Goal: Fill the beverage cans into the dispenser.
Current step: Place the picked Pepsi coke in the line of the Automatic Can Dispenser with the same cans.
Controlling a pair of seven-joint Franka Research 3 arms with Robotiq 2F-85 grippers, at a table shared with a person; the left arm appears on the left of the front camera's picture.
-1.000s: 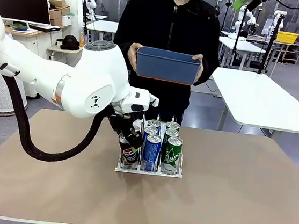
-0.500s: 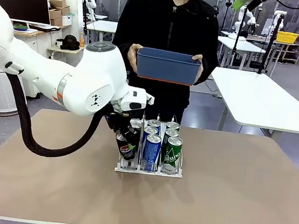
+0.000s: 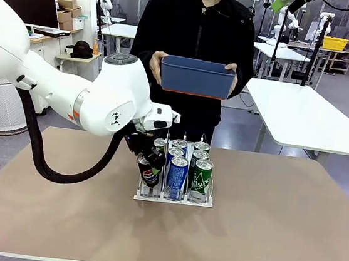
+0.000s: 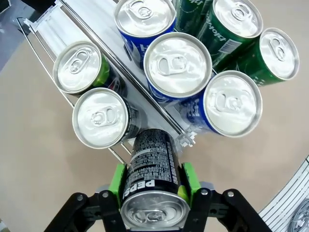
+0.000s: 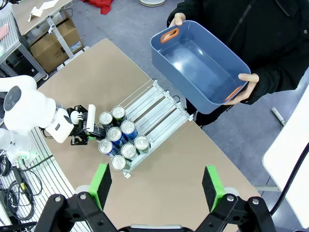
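1. My left pincer (image 4: 153, 193) is clamped on a black can (image 4: 150, 176) — green pads pressed to its sides, silver top facing my wrist camera, white lettering running along the body.
2. In the front view the left pincer (image 3: 150, 163) holds that black can (image 3: 150, 173) tilted at the near end of the rack's left lane, its logo facing the camera; I cannot tell whether it touches the rack.
3. The rack (image 3: 173, 198) sits mid-bench, its lanes running away from me toward the person.
4. Seen from my left wrist, the left lane already has two cans in it: a dark can (image 4: 100, 117) nearest the one I hold, and one with some green on its side (image 4: 77, 66) behind it.
5. The middle lane carries blue cans (image 4: 177, 64); the right lane carries green cans (image 4: 238, 17).
6. My right pincer (image 5: 158, 186) hangs high above the bench, jaws spread wide and holding nothing — it looks down on the rack (image 5: 159, 113) and the cluster of cans at its near end.
7. The far ends of the lanes lie bare in that view.
8. The person stands at the far side holding a blue bin (image 3: 196, 76) in both hands, above the bench edge; from above the bin (image 5: 203, 65) looks empty.
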